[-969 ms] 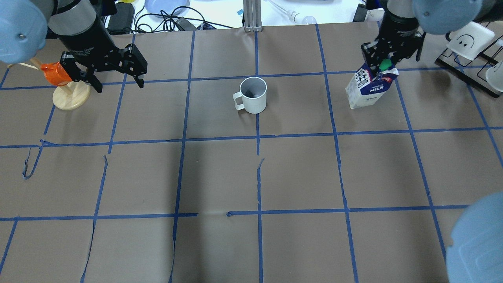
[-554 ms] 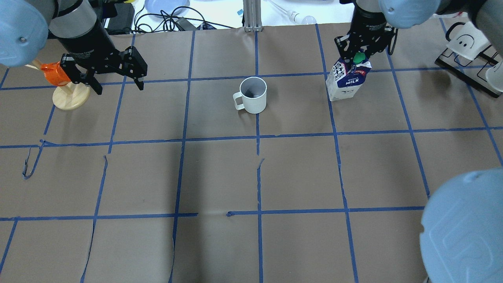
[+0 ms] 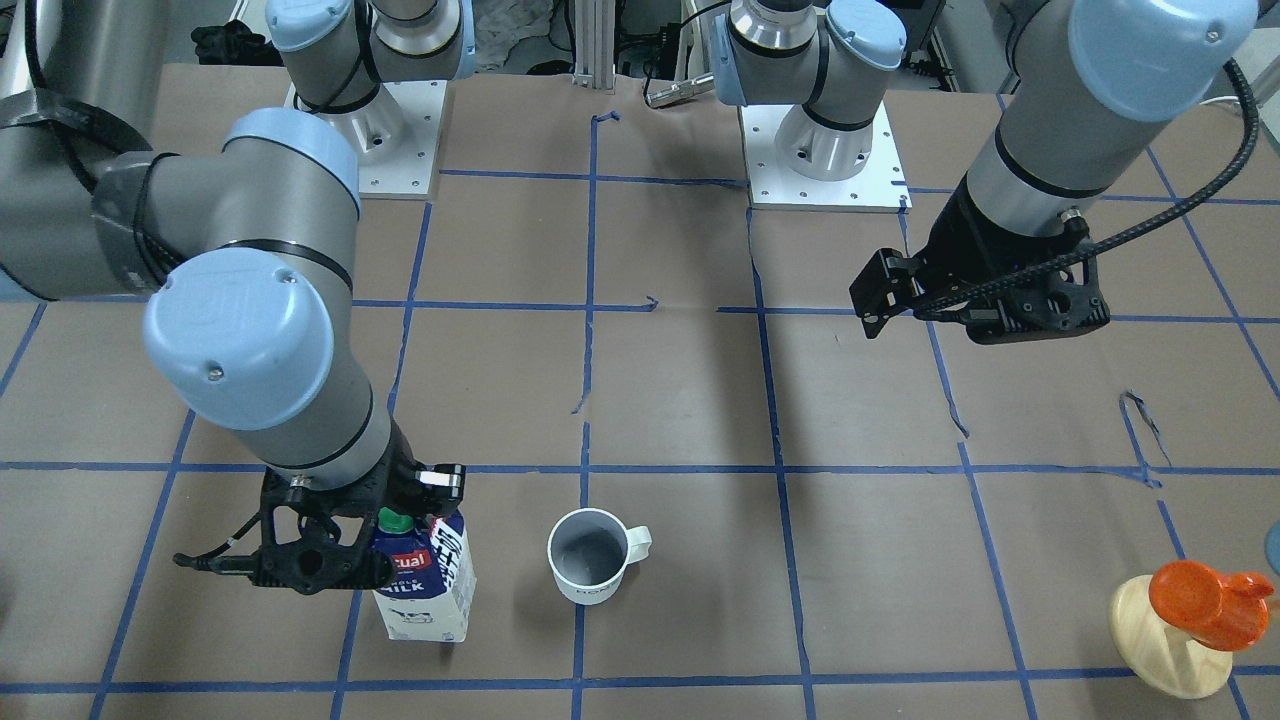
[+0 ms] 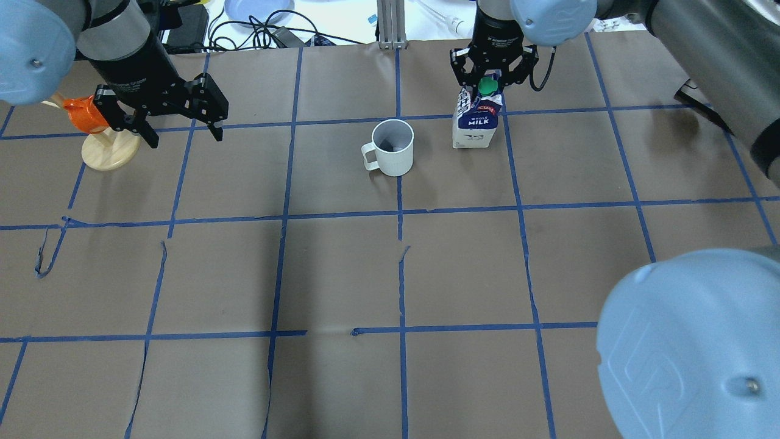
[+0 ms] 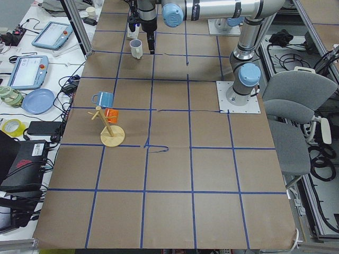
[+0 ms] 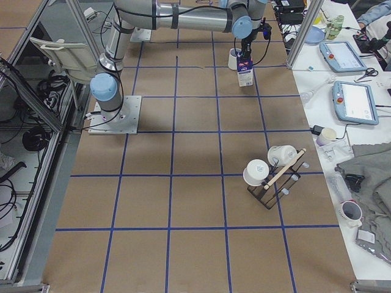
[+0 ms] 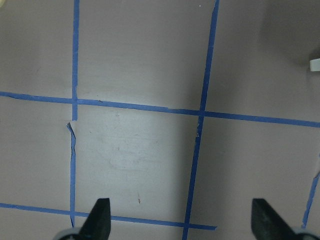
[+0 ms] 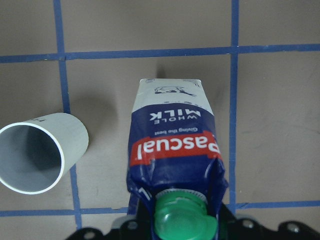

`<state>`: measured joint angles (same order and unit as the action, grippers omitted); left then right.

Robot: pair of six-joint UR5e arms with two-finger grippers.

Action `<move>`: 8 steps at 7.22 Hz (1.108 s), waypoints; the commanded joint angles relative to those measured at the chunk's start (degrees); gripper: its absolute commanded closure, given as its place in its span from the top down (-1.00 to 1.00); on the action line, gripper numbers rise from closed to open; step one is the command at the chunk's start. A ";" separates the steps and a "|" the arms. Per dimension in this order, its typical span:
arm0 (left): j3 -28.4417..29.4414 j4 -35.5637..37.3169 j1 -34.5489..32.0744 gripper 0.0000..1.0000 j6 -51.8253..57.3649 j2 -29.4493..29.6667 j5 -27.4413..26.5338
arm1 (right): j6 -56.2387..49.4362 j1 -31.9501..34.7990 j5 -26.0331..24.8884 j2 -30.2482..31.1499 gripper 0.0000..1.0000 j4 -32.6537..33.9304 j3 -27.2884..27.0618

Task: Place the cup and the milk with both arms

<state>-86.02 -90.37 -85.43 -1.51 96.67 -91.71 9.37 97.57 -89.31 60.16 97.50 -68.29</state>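
The left arm point(image 4: 116, 36) angles downward, its wrist pointing straight down. The left gripper point(image 4: 184, 137) hangs with its jaws spread wide apart. The right arm point(image 4: 713, 55) stretches far out, its wrist pointing straight down. The right gripper point(image 4: 485, 85) has its jaws closed on the gable top of the milk point(image 4: 474, 125), whose body extends directly beneath the jaws.

Bright even light, soft shadows, sharp.
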 commanded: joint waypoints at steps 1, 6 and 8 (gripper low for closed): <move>-0.03 -0.07 0.00 1.00 0.02 0.01 0.04 | 3.80 2.87 0.28 -0.31 -0.16 -0.29 -0.09; -0.20 -0.07 0.00 1.00 -0.07 0.10 -0.05 | 5.22 5.26 0.54 -0.75 0.31 -0.56 -1.41; -2.22 1.76 0.00 1.00 -0.07 -0.51 -0.05 | 5.14 5.26 0.37 -0.84 1.00 -0.56 -2.03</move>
<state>-87.14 -89.91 -85.46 -1.58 96.47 -91.76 14.56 102.81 -88.81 59.34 96.94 -70.03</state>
